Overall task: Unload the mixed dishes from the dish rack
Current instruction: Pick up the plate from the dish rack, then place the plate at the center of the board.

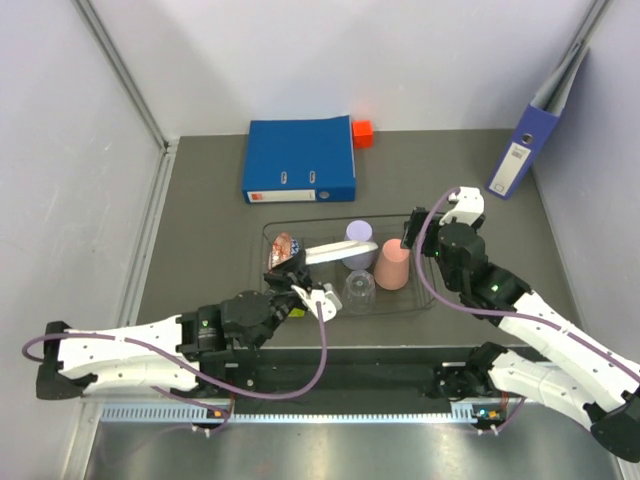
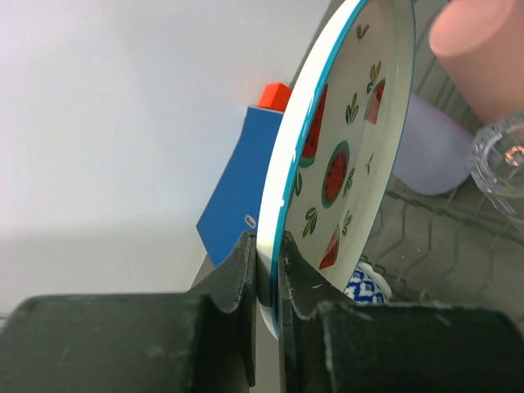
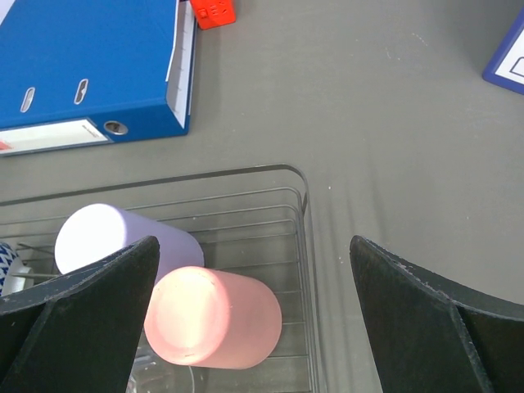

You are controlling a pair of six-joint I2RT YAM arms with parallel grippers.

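Now my left tool point(image 2: 266, 255) clamps the plate point(image 2: 348, 123) at its rim.
Likely stiff, slick, breakable: pinch edge firmly; right tool point(image 3: 254, 246) spread apart.

Operator: Left wrist view, incomplete items?
Technician: The plate point(image 2: 344, 164): top rim cropped, lower rim hidden inside the left gripper point(image 2: 268, 252). The salmon cup point(image 2: 483, 49): blurred, cropped at top. The tumbler point(image 2: 503, 160): cropped at right. The patterned bowl point(image 2: 366, 286): mostly hidden behind the plate.
Operator: Right wrist view?
Technician: The patterned bowl is cropped at the left edge; the second binder point(image 3: 508, 49) is cropped at the right corner.
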